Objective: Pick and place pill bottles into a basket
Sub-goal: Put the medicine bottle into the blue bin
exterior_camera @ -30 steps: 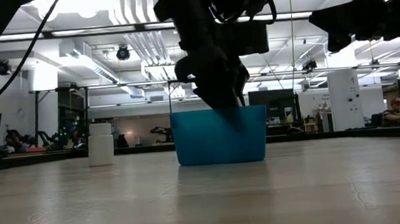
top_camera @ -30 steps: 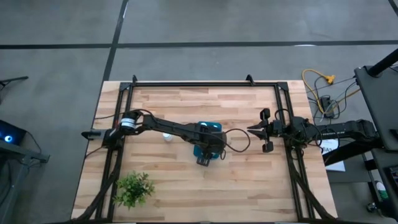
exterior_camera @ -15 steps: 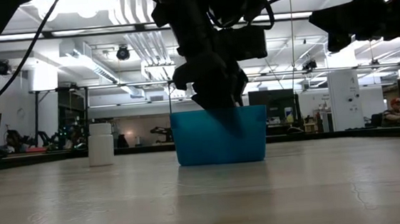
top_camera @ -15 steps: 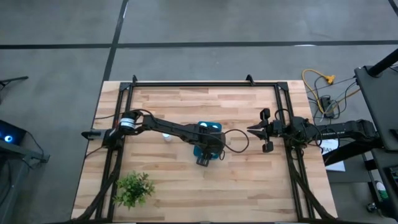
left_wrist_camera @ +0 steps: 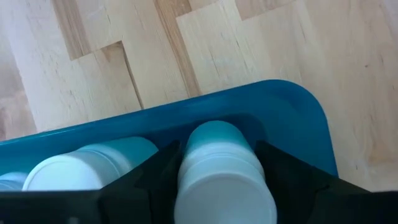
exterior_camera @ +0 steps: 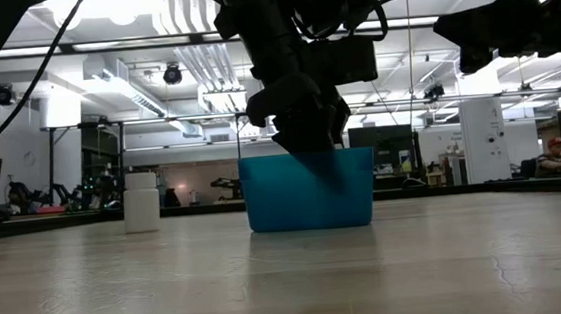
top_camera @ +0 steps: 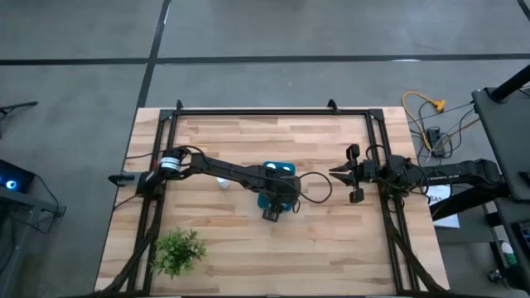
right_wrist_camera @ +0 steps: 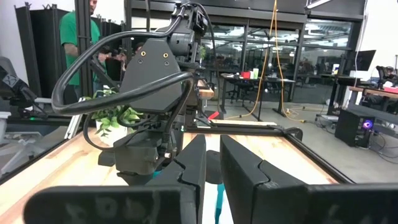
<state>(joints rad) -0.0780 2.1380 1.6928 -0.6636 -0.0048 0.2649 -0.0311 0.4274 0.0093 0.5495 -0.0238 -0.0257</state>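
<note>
The teal-blue basket [top_camera: 286, 169] stands at the table's middle; it also shows in the low view [exterior_camera: 308, 190] and the left wrist view [left_wrist_camera: 298, 115]. My left gripper [top_camera: 276, 199] reaches down into it, shut on a white pill bottle [left_wrist_camera: 221, 171]. Other bottles [left_wrist_camera: 87, 168] lie inside the basket beside it. One more pill bottle [top_camera: 222, 181] stands upright on the table to the basket's left, also seen in the low view [exterior_camera: 141, 201]. My right gripper [top_camera: 334, 173] hovers shut and empty toward the table's right side, pointing at the basket. My left gripper pinches the bottle's body [left_wrist_camera: 186, 155] between its two fingers, one on each side. The fingers come from above, pointing down, and lie along the bottle. The bottle is upright with its cap toward the wrist, inside the basket near one end wall; its bottom is hidden.
A small green plant [top_camera: 178, 251] stands near the table's front left corner. A dark metal frame [top_camera: 265, 112] runs along the table's far edge and sides. Bare wood lies in front of the basket. A person in green [right_wrist_camera: 78, 37] stands beyond the table.
My left gripper has stayed nearly still over the basket, its fingertips still below the rim. The basket and the bottle on the table have stayed where they were.
</note>
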